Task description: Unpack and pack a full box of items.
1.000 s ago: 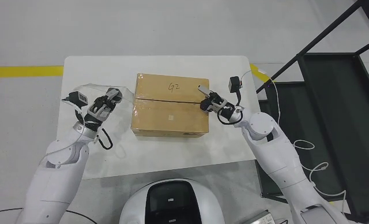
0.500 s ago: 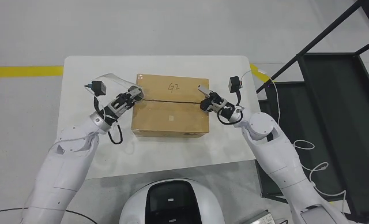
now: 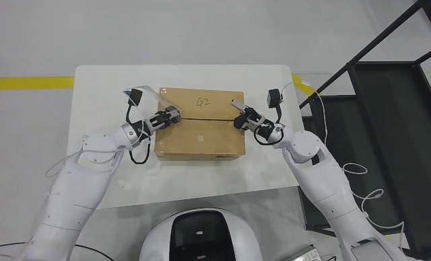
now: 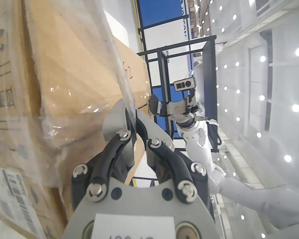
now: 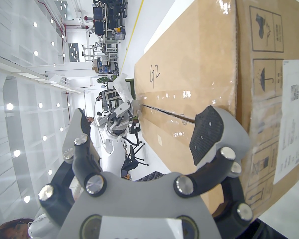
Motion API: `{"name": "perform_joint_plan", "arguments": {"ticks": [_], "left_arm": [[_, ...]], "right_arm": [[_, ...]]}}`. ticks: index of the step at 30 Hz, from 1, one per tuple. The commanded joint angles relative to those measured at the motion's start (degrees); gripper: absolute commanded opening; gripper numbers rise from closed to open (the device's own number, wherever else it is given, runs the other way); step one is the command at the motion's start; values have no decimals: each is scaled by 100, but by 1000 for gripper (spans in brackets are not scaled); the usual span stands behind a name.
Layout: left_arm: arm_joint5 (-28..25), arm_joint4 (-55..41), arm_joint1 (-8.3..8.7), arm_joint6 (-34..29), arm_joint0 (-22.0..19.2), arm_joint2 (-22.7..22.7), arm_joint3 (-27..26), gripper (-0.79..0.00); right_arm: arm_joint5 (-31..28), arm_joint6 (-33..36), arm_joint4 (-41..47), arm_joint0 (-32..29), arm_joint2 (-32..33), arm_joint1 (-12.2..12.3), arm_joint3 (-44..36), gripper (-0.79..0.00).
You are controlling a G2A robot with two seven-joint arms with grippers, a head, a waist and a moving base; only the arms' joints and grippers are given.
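A sealed cardboard box (image 3: 199,130) marked in pen lies in the middle of the white table (image 3: 101,79). My left gripper (image 3: 174,115) sits at the left end of the box's top seam, shut on a strip of clear tape (image 4: 115,58) that arches up from the box edge (image 3: 151,94). The left wrist view has the box (image 4: 64,63) close beside the gripper (image 4: 132,121). My right gripper (image 3: 239,117) stands open at the right end of the seam, one pad (image 5: 206,130) over the box's top corner (image 5: 189,63), the other pad (image 5: 82,125) off to the side.
A black metal rack (image 3: 384,86) and a white cable (image 3: 316,99) stand just off the table's right side. A yellow floor line (image 3: 34,81) runs off to the left. Bare table lies left of and in front of the box.
My left gripper has moved right from the table's left side onto the box's left end, tape still in it. The right arm has not moved.
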Motion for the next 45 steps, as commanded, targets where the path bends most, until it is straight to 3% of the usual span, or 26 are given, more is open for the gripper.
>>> {"name": "perform_joint_plan", "arguments": {"ticks": [1,4,5,6,7,19,29,36,40,45], "left_arm": [[7,83,-14,1,-47,56,19,-785],[-19,283,-35,18,-116,151,27,-779],[-33,373,-40,53,-131,177,31,-686],[-39,411,-47,84,-138,200,34,-271],[-61,430,-54,114,-146,215,38,0],[-549,23,-112,20,-127,228,-35,0],[-853,-170,-281,-48,-377,685,215,0],[-1082,-574,-440,-88,-688,957,468,0],[-1247,-601,-491,-396,-911,1052,522,0],[-1393,-1006,-438,-1033,-827,873,468,0]], "right_arm": [[0,0,0,0,0,0,0,0],[0,0,0,0,0,0,0,0],[0,0,0,0,0,0,0,0],[0,0,0,0,0,0,0,0],[0,0,0,0,0,0,0,0],[-58,-41,160,-66,89,0,-91,0],[-242,-186,520,-661,924,99,-413,0],[-268,-235,710,-950,1113,107,-595,0],[-241,-198,747,-946,1051,93,-702,0],[-177,-133,653,-855,903,74,-725,0]]}}
